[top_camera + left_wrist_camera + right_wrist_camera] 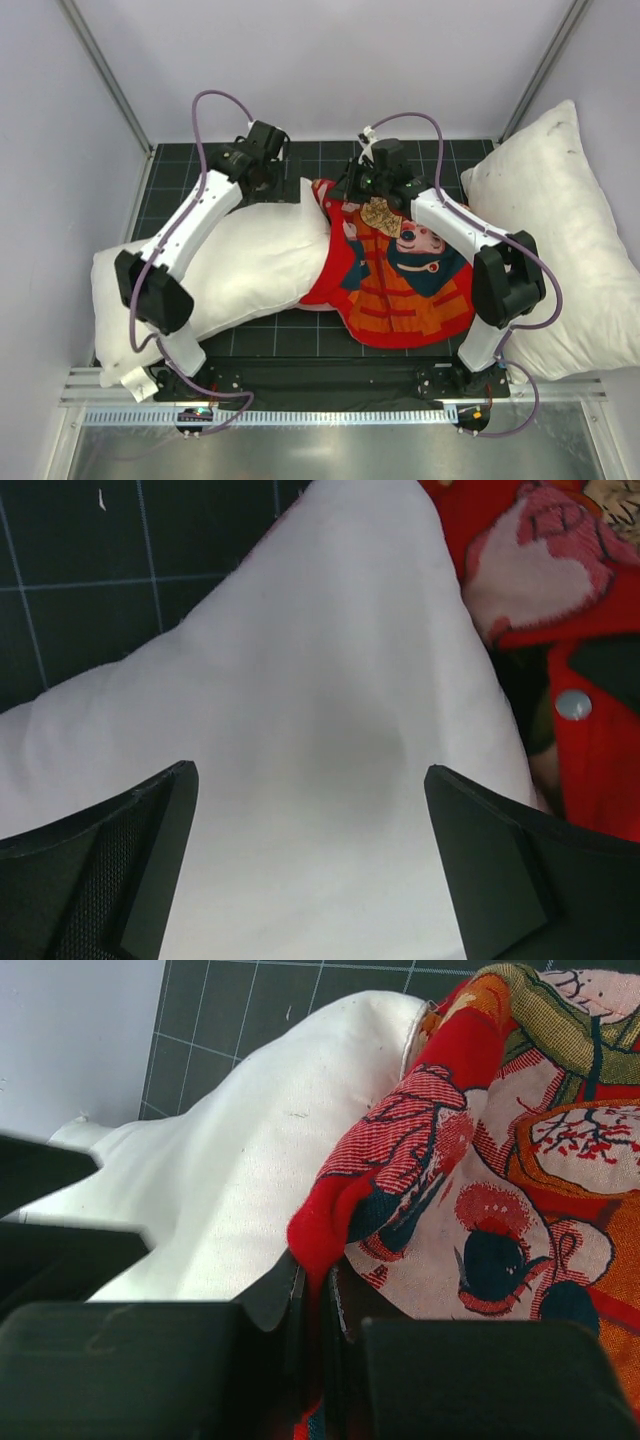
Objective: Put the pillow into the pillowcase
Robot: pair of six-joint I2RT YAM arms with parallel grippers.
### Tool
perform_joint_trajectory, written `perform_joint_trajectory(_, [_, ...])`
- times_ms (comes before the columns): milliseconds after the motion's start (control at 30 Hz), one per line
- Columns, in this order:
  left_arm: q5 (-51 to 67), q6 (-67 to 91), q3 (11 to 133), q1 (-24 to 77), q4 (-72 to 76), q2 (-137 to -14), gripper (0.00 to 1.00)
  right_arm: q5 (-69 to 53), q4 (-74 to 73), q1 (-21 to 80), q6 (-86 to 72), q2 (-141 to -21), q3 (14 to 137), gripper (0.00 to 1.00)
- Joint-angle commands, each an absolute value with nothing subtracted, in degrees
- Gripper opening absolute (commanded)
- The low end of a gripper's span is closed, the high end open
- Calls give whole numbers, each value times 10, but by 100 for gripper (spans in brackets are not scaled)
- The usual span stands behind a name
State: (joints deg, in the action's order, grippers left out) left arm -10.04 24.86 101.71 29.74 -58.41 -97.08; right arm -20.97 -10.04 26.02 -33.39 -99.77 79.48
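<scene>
Dark gridded mat [180, 165], pillow [250, 265] end entering red pillowcase [400, 295], left gripper [310, 772] spread wide above pillow, right gripper [315, 1290] pinching pillowcase edge, second cushion [560, 230] far right.

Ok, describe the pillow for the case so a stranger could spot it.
On the black gridded mat, look left of the red pillowcase. The pillow lies under the left arm, one end meeting the red fabric; the larger white pillow lies at the right wall.

White pillow [245, 265], red cartoon-print pillowcase [400, 290]
</scene>
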Motion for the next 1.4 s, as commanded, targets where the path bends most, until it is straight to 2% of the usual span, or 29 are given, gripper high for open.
perform_joint_trajectory(0, [-97,258,1059,271,-572,-1046,100,-211,-51,260,-340,-988,802,8])
perform_joint_trajectory(167, [-51,278,1142,230,-569,-1156,100,-206,-58,260,-339,-988,798,8])
perform_joint_trajectory(233, [41,273,1138,229,-574,-1190,88,-195,-67,261,-335,-989,799,8])
perform_joint_trajectory(267, [66,272,1116,235,-550,-1187,68,-190,-73,261,-333,-991,802,8])
perform_joint_trajectory(333, [101,279,986,253,-483,-1128,54,-174,-94,260,-327,-1000,815,8])
perform_joint_trajectory(467, [128,301,786,294,-354,-995,45,-151,-134,260,-322,-1018,840,8])
perform_joint_trajectory(600, [154,309,674,311,-297,-906,41,-143,-150,260,-318,-1025,853,8])
perform_joint_trajectory(700, [165,301,635,327,-284,-873,40,-141,-162,259,-317,-1037,875,8])
perform_joint_trajectory(933, [183,306,601,373,-248,-905,36,-164,-149,261,-332,-1062,916,9])
perform_joint_trajectory(1100, [164,316,602,420,-228,-901,35,-149,-205,261,-322,-1104,991,13])
perform_joint_trajectory(1233, [112,325,586,439,-240,-871,35,-89,-254,261,-302,-1126,1028,14])
perform_joint_trajectory(1367, [77,330,554,453,-241,-825,33,-34,-266,260,-284,-1112,1010,14])
